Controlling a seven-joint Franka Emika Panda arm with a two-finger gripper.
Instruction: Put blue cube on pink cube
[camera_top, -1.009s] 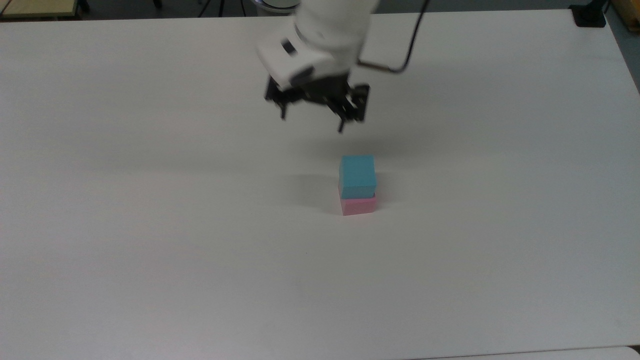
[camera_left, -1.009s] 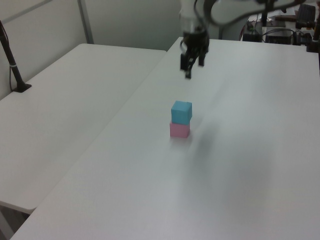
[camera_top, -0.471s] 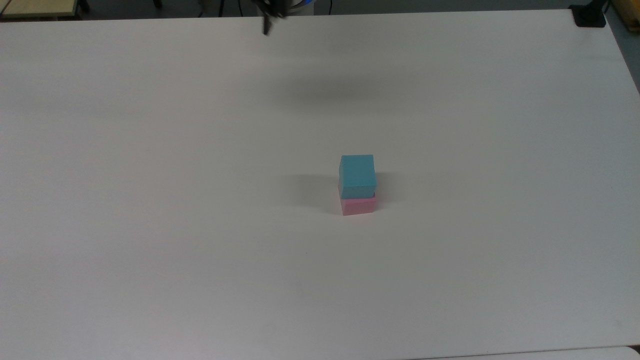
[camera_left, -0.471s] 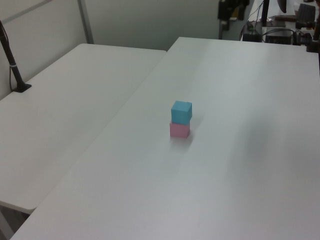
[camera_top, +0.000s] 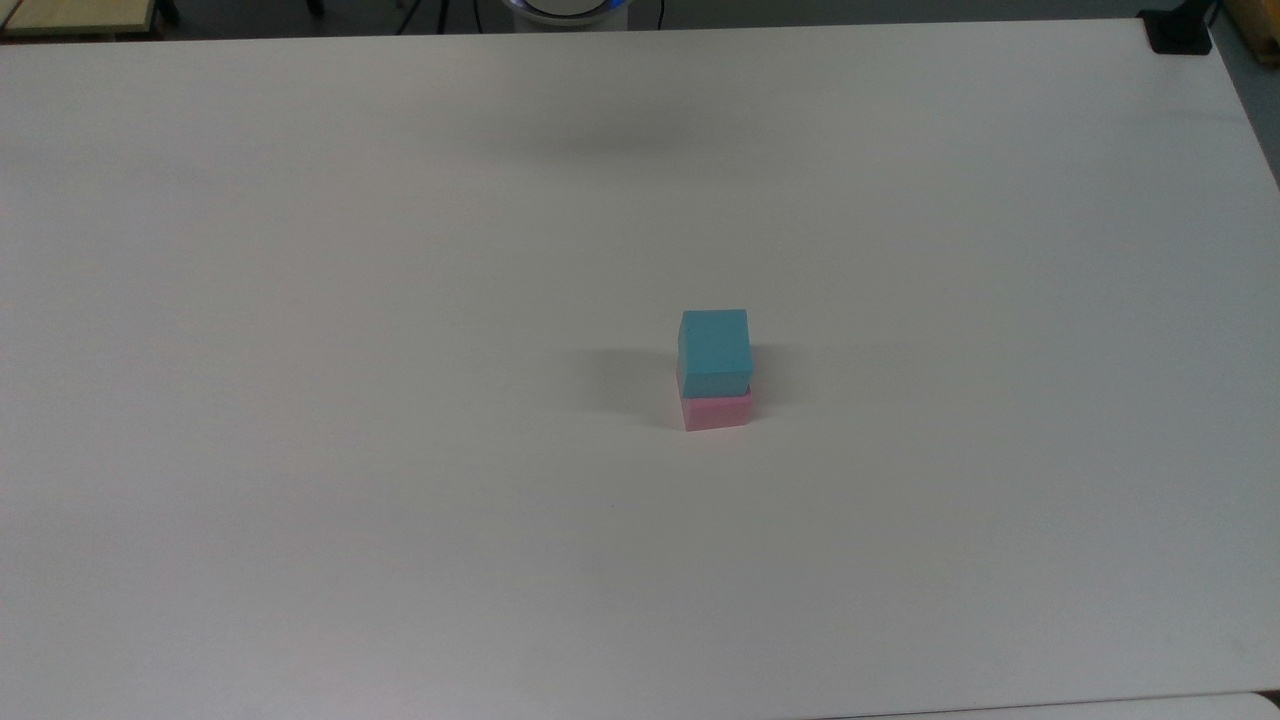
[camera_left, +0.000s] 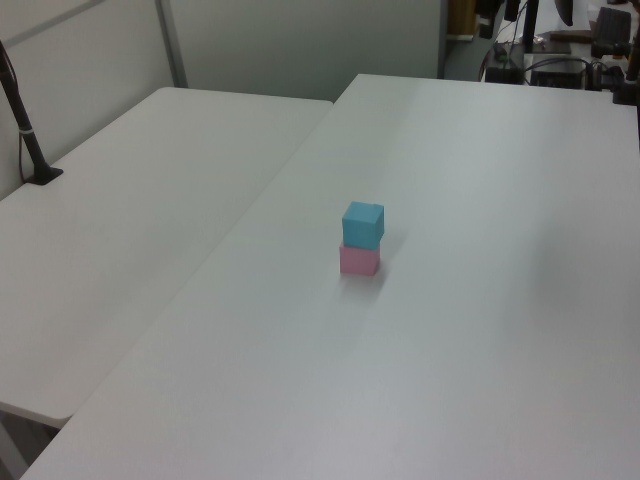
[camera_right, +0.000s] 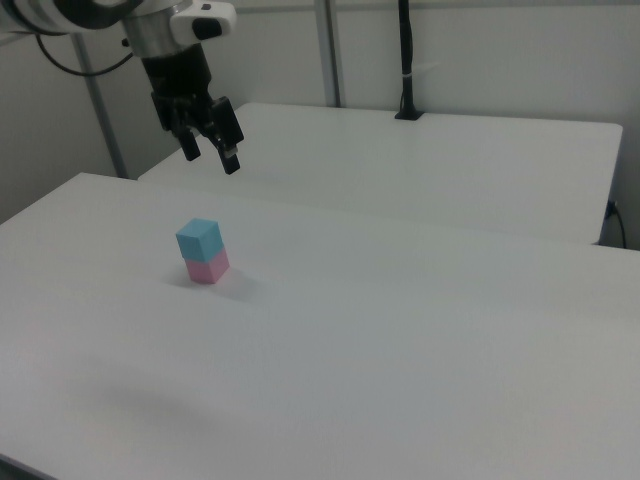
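stack: small matte sky-blue foam cube (camera_top: 714, 350) sits on pastel pink foam cube (camera_top: 717, 410), well below hand (camera_right: 208, 144) | hand: black fingers spread, empty | worktop (camera_top: 300, 400): white | step: looks done; retreat w/o nudging stack.

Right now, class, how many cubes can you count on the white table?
2. The pink cube sits on the white table, and the blue cube rests stacked directly on top of it. Nothing seems to hide any others.
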